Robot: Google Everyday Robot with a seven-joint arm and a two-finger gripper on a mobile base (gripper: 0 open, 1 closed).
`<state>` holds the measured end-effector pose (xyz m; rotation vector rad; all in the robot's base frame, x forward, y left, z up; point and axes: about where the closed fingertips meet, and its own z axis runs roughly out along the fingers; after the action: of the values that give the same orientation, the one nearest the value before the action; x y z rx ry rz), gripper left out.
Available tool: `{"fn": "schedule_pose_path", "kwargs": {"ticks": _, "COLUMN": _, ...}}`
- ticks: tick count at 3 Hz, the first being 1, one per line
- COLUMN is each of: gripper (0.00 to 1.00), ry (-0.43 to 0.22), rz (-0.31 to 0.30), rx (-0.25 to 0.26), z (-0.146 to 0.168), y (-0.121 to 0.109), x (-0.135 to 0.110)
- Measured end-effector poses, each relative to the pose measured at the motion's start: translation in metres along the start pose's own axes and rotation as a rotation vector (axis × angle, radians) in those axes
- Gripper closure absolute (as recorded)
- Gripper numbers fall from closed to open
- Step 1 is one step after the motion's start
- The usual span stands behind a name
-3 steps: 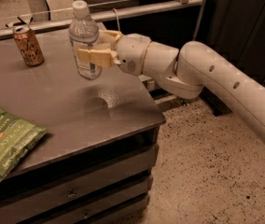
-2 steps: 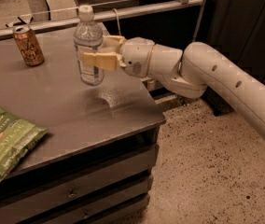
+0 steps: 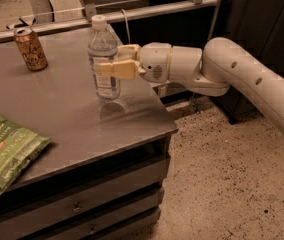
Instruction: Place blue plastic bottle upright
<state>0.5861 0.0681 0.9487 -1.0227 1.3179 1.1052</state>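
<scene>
Grey metal table (image 3: 57,109): smooth dull top, drawers below, with its right edge and front corner close to the work spot. White rounded arm (image 3: 262,79) reaches in from the right over speckled floor (image 3: 222,179) (open room on that side). Green crinkly snack bag (image 3: 7,149) lies at the front-left edge, well apart. Blue plastic bottle (image 3: 104,84) stands upright near the table's right edge: clear, white cap, base at the tabletop, bare surface around it. Orange-brown can (image 3: 31,49) upright, back left. Gripper (image 3: 106,61) is level at the bottle's mid-height, beige fingers clamped on both sides of it.
</scene>
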Motion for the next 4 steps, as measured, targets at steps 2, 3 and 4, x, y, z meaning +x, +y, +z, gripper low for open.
{"fn": "schedule_pose_path", "kwargs": {"ticks": 2, "gripper": 0.83, "ry": 0.028, "rz": 0.0, "rx": -0.022, "z": -0.003, "y": -0.005, "x": 0.017}}
{"fn": "schedule_pose_path", "kwargs": {"ticks": 3, "gripper": 0.59, "ry": 0.025, "rz": -0.041, "rx": -0.042, "z": 0.002, "y": -0.007, "x": 0.018}}
{"fn": "schedule_pose_path", "kwargs": {"ticks": 4, "gripper": 0.36, "ry": 0.025, "rz": -0.066, "rx": -0.053, "z": 0.005, "y": -0.007, "x": 0.02}}
